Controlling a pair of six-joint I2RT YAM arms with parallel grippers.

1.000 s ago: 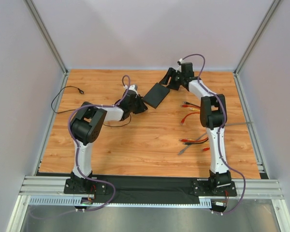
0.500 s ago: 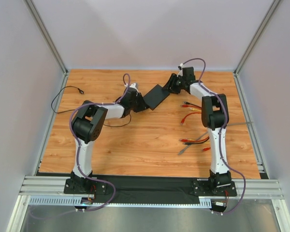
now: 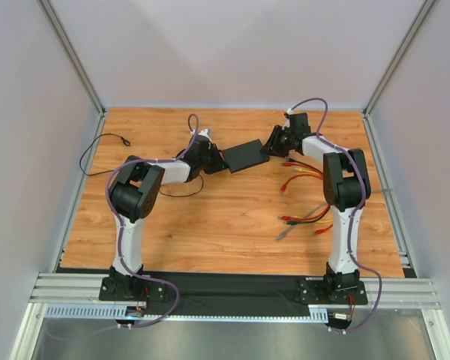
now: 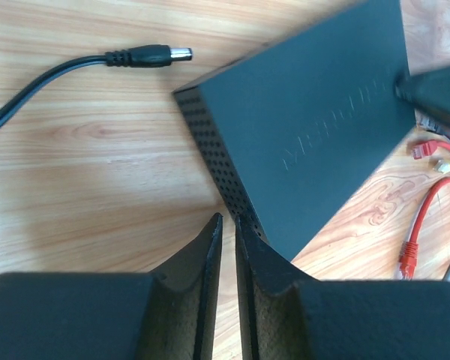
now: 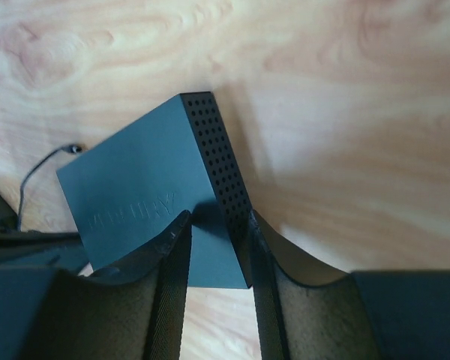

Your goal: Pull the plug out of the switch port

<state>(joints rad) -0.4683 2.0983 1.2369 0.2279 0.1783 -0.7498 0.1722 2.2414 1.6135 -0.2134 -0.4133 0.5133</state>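
The switch is a flat black box held between both arms at the table's back middle. My right gripper is shut on its right end; in the right wrist view the gripper straddles a corner of the switch, one finger on the top face and one on the perforated side. My left gripper sits at the switch's left end; in the left wrist view the gripper is shut and empty, just short of the switch. A black barrel plug lies free on the wood beside the switch. The sockets are hidden.
Red, yellow and grey patch cables lie right of the switch, with more nearer the right arm's base. A black cable loops at the table's left edge. Grey walls enclose the wooden table.
My right gripper has carried the switch right and toward the front, turning it from diagonal to nearly level. My left gripper has stayed at the switch's left end.
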